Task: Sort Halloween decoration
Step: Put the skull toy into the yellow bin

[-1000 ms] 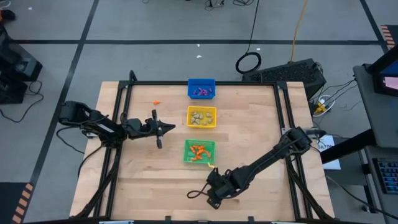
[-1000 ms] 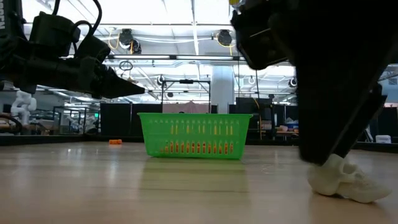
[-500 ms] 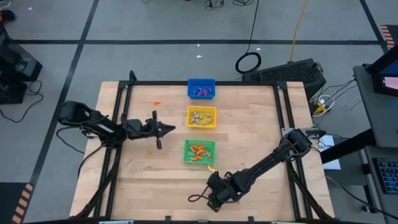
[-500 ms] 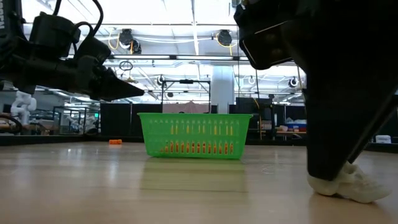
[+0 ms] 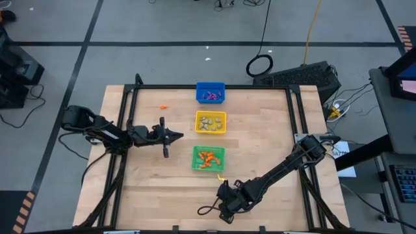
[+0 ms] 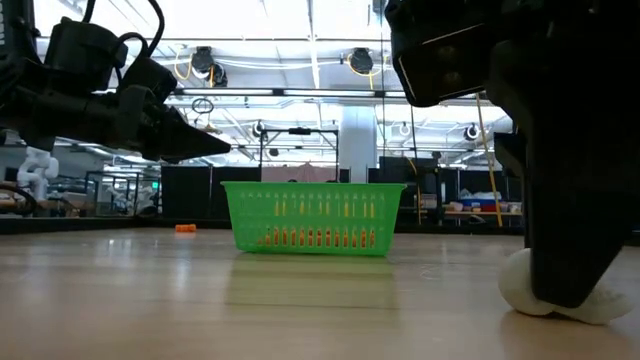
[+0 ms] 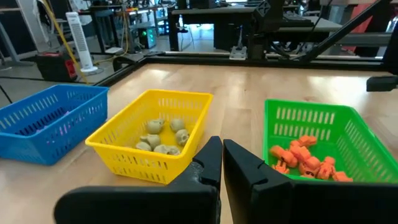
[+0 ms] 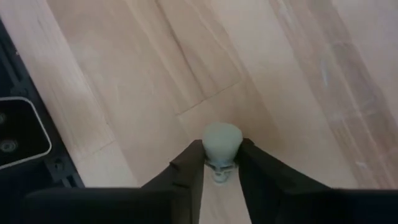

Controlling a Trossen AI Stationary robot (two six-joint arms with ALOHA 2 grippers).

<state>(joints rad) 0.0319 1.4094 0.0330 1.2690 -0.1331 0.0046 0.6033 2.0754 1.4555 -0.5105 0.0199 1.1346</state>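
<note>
A pale skull-shaped trinket lies on the wood near the table's front edge, right of the middle. My right gripper points down over it and is closing on it. In the low view the dark fingers cover most of the trinket. My left gripper is shut on nothing and hovers above the table, left of the yellow bin. An orange trinket lies loose at the far left. My right gripper has the pale trinket between its two fingers, one on each side of its narrower lower part. The fingers come from above, pointing down. The trinket's rounded top shows beyond the fingertips, and the trinket rests on the table.
Three square bins stand in a row down the table's middle: blue with purple pieces at the far edge, then yellow with pale pieces, then green with orange pieces. A black frame runs along the table's sides.
My right gripper has shifted a little toward the table's near edge and now stands across the pale trinket, covering more of it in the low view. The trinket has stayed on the table.
</note>
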